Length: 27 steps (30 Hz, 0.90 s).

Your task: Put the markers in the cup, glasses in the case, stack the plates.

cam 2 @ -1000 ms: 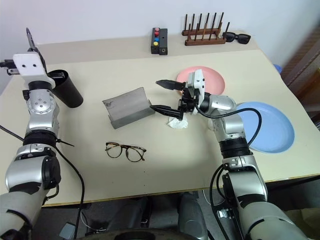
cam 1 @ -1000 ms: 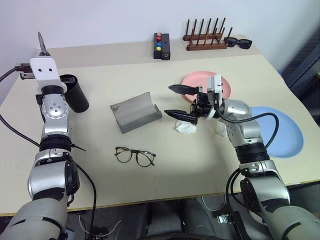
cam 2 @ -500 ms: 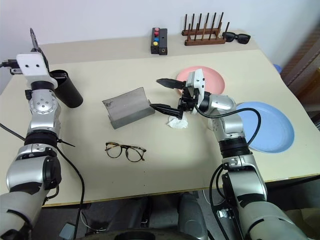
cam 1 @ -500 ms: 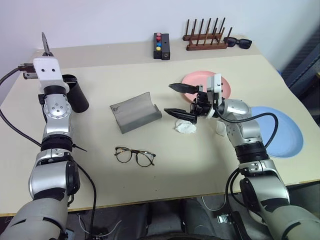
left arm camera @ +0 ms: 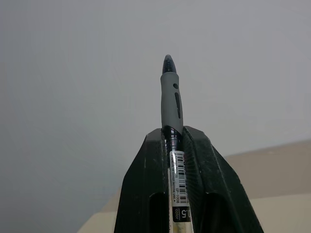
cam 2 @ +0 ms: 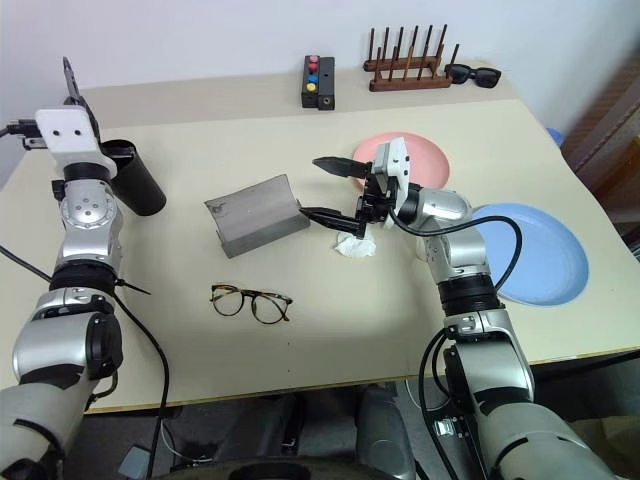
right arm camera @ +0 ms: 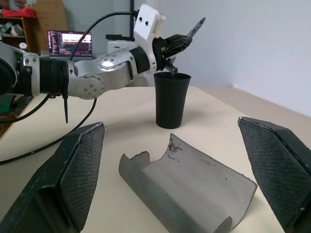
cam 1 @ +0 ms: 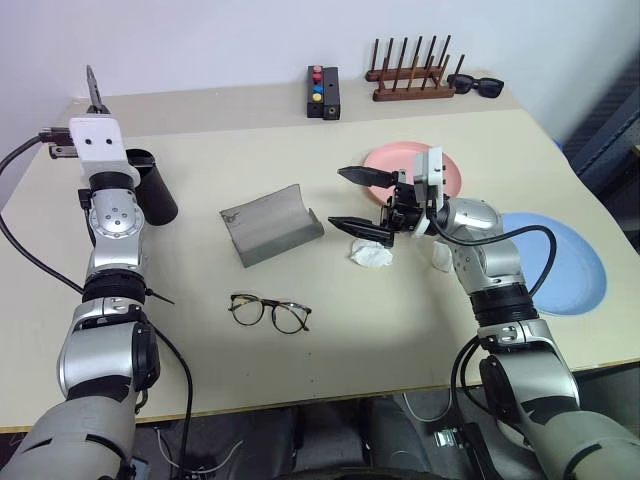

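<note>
Left gripper (left arm camera: 174, 141) has its fingers pinched on a marker (left arm camera: 170, 97) right above the cup (right arm camera: 171, 99); right gripper (cam 1: 362, 200) hangs wide open, empty, beside the case (cam 1: 270, 222).

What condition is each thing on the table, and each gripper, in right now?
Left gripper: clamped on a marker, above the cup.
Right gripper: wide open, empty.
Cup: upright.
Case: lying open, empty.
Glasses: unfolded on the table.
Pink plate, blue plate: apart, unstacked.
</note>
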Each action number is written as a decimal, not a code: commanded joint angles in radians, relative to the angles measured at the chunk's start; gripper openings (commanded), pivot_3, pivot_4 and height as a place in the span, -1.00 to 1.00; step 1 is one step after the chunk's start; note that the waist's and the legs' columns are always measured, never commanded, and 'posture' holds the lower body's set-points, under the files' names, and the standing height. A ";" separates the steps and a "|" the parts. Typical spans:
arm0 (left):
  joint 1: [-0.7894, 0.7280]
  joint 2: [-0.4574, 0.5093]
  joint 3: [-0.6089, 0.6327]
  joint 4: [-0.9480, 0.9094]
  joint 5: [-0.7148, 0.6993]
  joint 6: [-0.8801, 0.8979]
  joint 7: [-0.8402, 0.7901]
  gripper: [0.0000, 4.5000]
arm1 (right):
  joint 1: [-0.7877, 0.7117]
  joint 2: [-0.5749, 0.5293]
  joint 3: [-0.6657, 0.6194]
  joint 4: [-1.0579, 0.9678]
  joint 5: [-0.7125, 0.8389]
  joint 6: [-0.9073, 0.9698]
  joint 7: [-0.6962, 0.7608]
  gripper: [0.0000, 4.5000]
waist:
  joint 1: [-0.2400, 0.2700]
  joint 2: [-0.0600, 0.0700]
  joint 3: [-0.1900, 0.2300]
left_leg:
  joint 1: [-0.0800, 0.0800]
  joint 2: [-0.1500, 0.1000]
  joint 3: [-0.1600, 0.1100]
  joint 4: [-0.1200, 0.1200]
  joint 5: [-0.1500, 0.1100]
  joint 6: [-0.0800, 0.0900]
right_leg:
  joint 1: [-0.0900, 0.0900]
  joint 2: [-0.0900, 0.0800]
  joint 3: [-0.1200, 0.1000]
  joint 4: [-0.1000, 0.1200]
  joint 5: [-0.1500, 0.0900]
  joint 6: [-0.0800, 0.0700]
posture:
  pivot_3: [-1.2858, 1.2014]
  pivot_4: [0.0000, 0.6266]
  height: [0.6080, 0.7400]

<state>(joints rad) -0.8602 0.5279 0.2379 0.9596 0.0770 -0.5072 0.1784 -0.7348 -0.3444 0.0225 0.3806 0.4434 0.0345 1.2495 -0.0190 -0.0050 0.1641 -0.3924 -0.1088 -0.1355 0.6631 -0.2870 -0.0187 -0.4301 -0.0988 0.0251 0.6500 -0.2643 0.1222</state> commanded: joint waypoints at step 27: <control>0.257 0.040 -0.008 -0.877 -0.622 0.638 -0.689 0.97 | 0.076 -0.093 -0.028 -0.177 -0.002 0.064 -0.063 1.00 | -0.023 0.000 0.000 | -0.001 0.001 0.000 0.000 0.000 0.000 | 0.000 -0.001 0.001 0.000 0.000 0.000 | 0.03 -0.52 1.00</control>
<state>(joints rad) -0.5992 0.5255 0.2126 0.2013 -0.4740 0.0313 -0.4589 -0.6605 -0.4239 0.0221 0.2610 0.4339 0.0911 1.2065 -0.0424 -0.0050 0.1641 -0.3930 -0.1075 -0.1360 0.6627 -0.2871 -0.0186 -0.4307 -0.0993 0.0257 0.6503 -0.2644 0.1221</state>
